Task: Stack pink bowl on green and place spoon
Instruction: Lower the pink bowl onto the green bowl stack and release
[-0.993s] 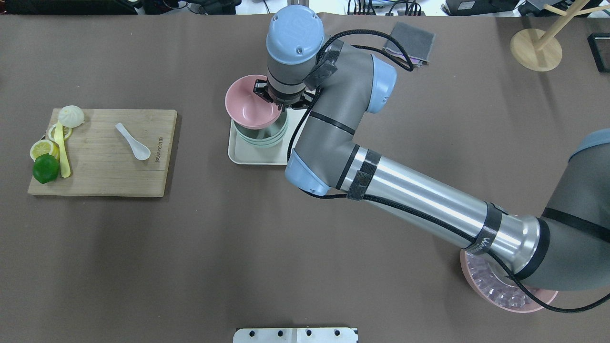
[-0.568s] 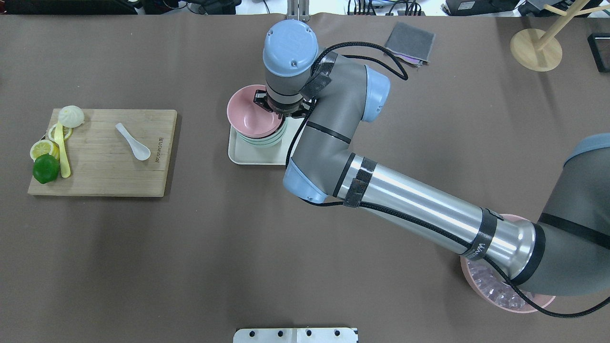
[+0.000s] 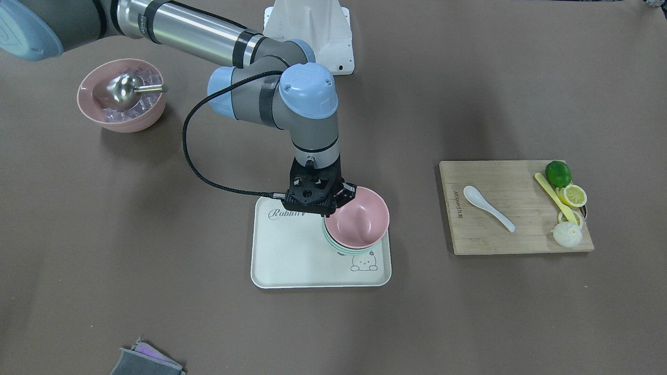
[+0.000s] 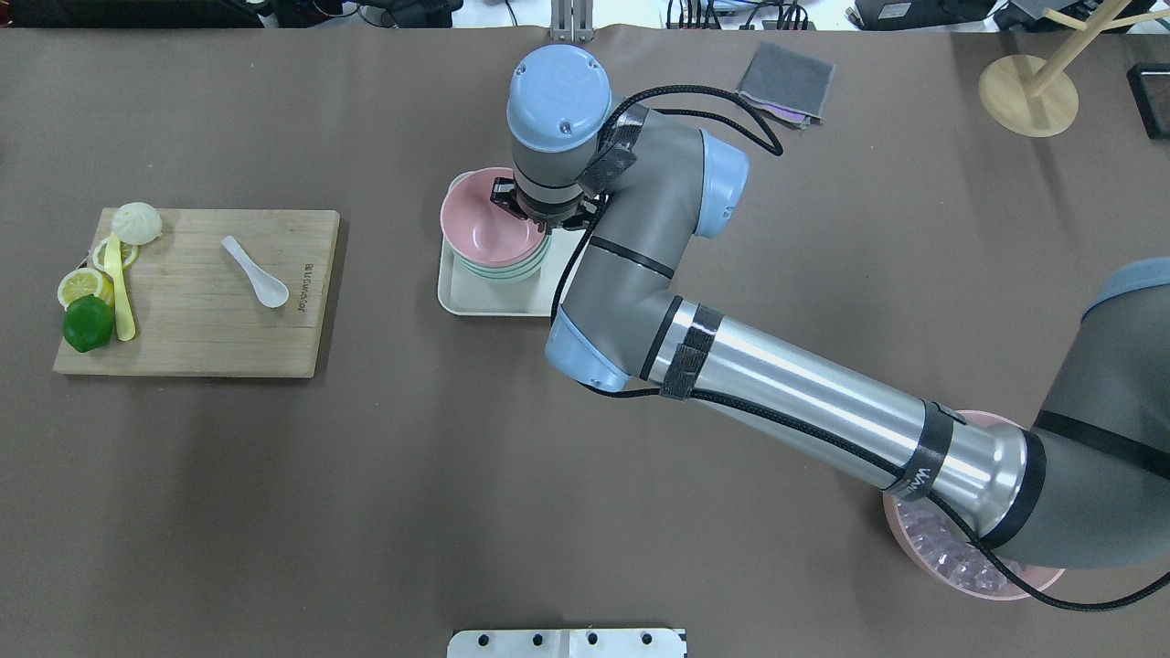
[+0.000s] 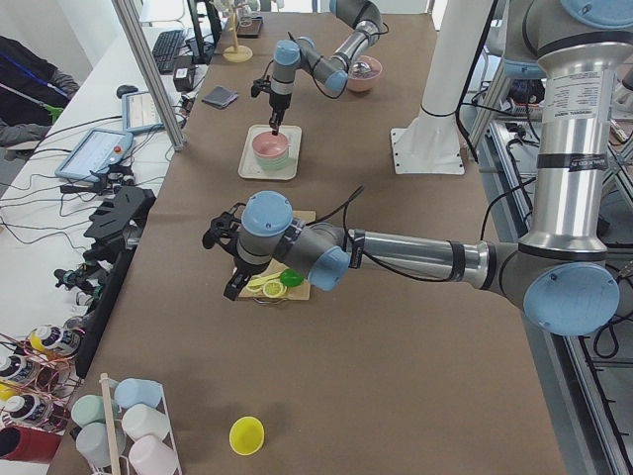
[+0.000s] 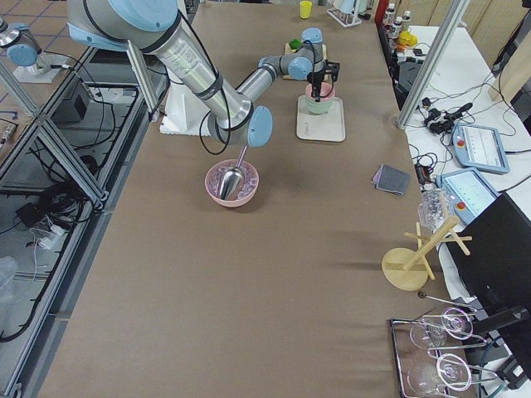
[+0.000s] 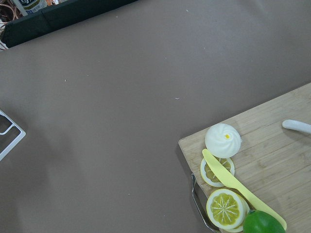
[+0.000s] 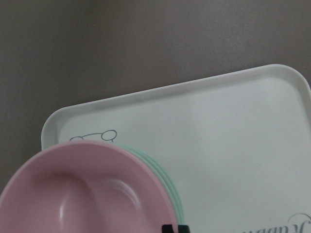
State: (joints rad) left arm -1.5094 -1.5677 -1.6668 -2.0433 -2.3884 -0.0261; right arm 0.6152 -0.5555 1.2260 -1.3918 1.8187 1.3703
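Matte pink and smooth inside, the pink bowl point(image 3: 359, 219) sits just below the centre of the front-facing view, nested in the green stack point(image 4: 501, 268). Only thin mint rims of that stack show beneath it. The pink bowl is the same width as the green bowls under it. The right tool point(image 3: 345, 197) reaches down at the bowl's left rim in that view and pinches the rim between its fingers.

The stack stands in the right half of a white tray point(image 3: 292, 260) printed with a small cartoon animal. The small, glossy white spoon point(image 3: 487, 207) lies apart on the wooden board point(image 3: 500, 237) at the right of the frame, with nothing gripping it. Lemon slices, a green lime, a white bun and a yellow utensil share the board's far right edge.

At the upper left, a larger pink bowl point(image 3: 88, 112) holds ice cubes and a metal scoop point(image 3: 122, 88).

The left tool point(image 5: 223, 252) hangs over the surface near the board; whether it is spread or pressed together cannot be told.
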